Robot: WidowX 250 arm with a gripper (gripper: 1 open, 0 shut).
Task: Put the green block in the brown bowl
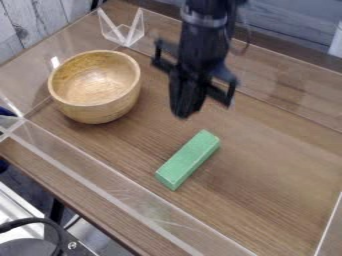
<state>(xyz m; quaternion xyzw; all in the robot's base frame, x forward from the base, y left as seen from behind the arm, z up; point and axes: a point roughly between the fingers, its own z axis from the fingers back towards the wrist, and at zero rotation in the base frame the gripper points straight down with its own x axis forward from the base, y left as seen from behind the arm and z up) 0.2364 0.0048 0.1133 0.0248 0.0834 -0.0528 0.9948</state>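
The green block (187, 160) lies flat on the wooden table, slanting from lower left to upper right, with nothing touching it. My gripper (191, 108) hangs above and behind the block, pointing straight down, its dark fingers shut together and empty. The brown bowl (92, 107) stands to the left of the gripper, upright with nothing inside.
Low clear plastic walls (54, 165) edge the table (274, 150) on the front and left. A clear plastic piece (124, 32) stands at the back behind the bowl. Black cables (47, 240) hang below the front left corner.
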